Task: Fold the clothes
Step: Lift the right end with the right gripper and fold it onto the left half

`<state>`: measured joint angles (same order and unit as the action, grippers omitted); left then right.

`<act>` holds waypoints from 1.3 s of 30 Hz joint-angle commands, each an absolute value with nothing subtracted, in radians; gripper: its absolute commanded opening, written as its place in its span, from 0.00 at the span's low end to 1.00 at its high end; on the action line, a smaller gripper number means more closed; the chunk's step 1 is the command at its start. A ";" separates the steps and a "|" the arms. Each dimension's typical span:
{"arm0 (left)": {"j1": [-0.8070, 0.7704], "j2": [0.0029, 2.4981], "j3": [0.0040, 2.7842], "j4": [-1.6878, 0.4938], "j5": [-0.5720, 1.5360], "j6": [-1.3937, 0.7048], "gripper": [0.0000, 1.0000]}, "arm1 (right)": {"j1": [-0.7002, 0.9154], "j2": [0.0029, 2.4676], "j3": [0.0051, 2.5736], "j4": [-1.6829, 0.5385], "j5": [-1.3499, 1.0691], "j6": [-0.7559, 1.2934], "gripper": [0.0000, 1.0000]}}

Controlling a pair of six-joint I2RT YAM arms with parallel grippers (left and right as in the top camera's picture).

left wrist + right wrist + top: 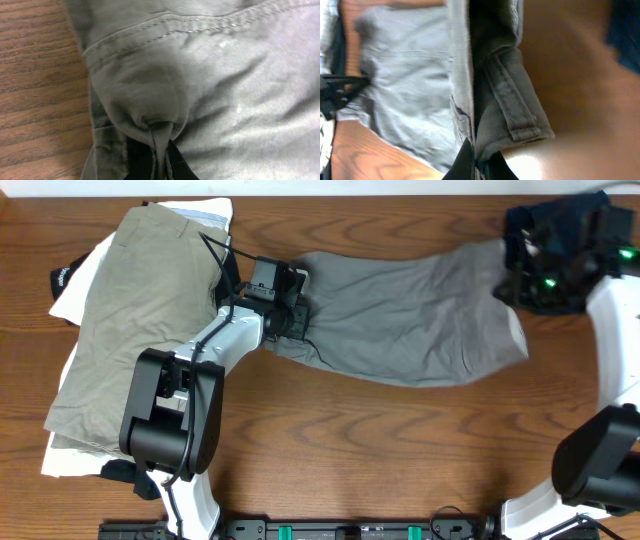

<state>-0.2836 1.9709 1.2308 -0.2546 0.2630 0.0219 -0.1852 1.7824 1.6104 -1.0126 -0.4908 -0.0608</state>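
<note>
The grey shorts hang stretched between my two grippers across the middle of the table. My left gripper is shut on their left end; in the left wrist view a pinch of grey cloth runs into the jaws. My right gripper is shut on the right end, at the waistband with a belt loop, cloth between the fingers. The khaki-tan shorts lie on white garments at the left, with a black garment under them.
A navy garment lies at the back right corner, beside the right arm. Bare wood table shows in front of the grey shorts. The left arm's elbow is over the front right of the khaki pile.
</note>
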 commanded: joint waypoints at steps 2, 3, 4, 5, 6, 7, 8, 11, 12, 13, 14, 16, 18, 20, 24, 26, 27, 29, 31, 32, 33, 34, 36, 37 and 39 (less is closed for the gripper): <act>-0.298 1.954 1.235 -0.257 0.262 0.002 0.06 | -0.054 1.766 1.649 -0.902 -0.532 0.065 0.01; -0.302 1.954 1.235 -0.257 0.262 0.002 0.06 | -0.021 1.769 1.649 -0.865 -0.532 0.092 0.01; -0.305 1.954 1.235 -0.257 0.262 0.002 0.06 | 0.007 1.769 1.649 -0.832 -0.532 0.115 0.01; -0.309 1.954 1.235 -0.257 0.262 0.002 0.06 | 0.041 1.771 1.648 -0.793 -0.530 0.138 0.01; -0.313 1.954 1.235 -0.257 0.262 0.002 0.06 | 0.070 1.773 1.647 -0.762 -0.530 0.154 0.01; -0.316 1.954 1.235 -0.257 0.262 0.003 0.06 | 0.104 1.773 1.647 -0.727 -0.528 0.173 0.01; -0.319 1.954 1.235 -0.257 0.262 0.003 0.06 | 0.133 1.776 1.647 -0.699 -0.520 0.192 0.01; -0.324 1.954 1.235 -0.257 0.262 0.003 0.06 | 0.233 1.790 1.647 -0.612 -0.472 0.252 0.01; -0.324 1.954 1.235 -0.257 0.262 0.002 0.06 | 0.258 1.797 1.647 -0.592 -0.456 0.267 0.01; -0.324 1.954 1.235 -0.257 0.262 0.002 0.06 | 0.286 1.805 1.647 -0.570 -0.443 0.283 0.01; -0.324 1.954 1.235 -0.257 0.262 0.002 0.06 | 0.312 1.817 1.647 -0.550 -0.433 0.297 0.01; -0.324 1.954 1.235 -0.257 0.262 0.002 0.06 | 0.355 1.840 1.647 -0.516 -0.412 0.318 0.01; -0.324 1.954 1.235 -0.257 0.262 0.002 0.06 | 0.381 1.861 1.647 -0.496 -0.395 0.326 0.01; -0.324 1.954 1.235 -0.257 0.262 0.003 0.06 | 0.394 1.882 1.647 -0.482 -0.391 0.335 0.01; -0.310 1.943 1.235 -0.262 0.258 0.002 0.09 | 0.395 1.896 1.647 -0.477 -0.393 0.344 0.01; -0.295 1.919 1.235 -0.274 0.258 0.002 0.37 | 0.393 1.897 1.647 -0.479 -0.393 0.344 0.01; -0.289 1.906 1.235 -0.281 0.258 0.002 0.46 | 0.394 1.897 1.647 -0.479 -0.393 0.344 0.01; -0.269 1.866 1.235 -0.300 0.258 0.002 0.74 | 0.394 1.897 1.647 -0.478 -0.393 0.344 0.01; -0.248 1.823 1.235 -0.324 0.257 0.002 0.97 | 0.394 1.897 1.647 -0.478 -0.393 0.344 0.01; -0.238 1.803 1.235 -0.336 0.257 0.002 0.98 | 0.394 1.897 1.647 -0.478 -0.393 0.344 0.01; -0.228 1.781 1.235 -0.347 0.257 0.002 0.98 | 0.394 1.897 1.647 -0.479 -0.393 0.344 0.01; -0.214 1.755 1.235 -0.361 0.257 0.002 0.98 | 0.394 1.897 1.647 -0.479 -0.393 0.344 0.01; -0.196 1.722 1.235 -0.379 0.249 -0.001 0.98 | 0.394 1.898 1.647 -0.479 -0.393 0.344 0.01; -0.184 1.702 1.235 -0.389 0.238 -0.009 0.98 | 0.396 1.899 1.647 -0.478 -0.393 0.344 0.01; -0.160 1.666 1.235 -0.404 0.207 -0.045 0.98 | 0.400 1.901 1.647 -0.477 -0.392 0.344 0.01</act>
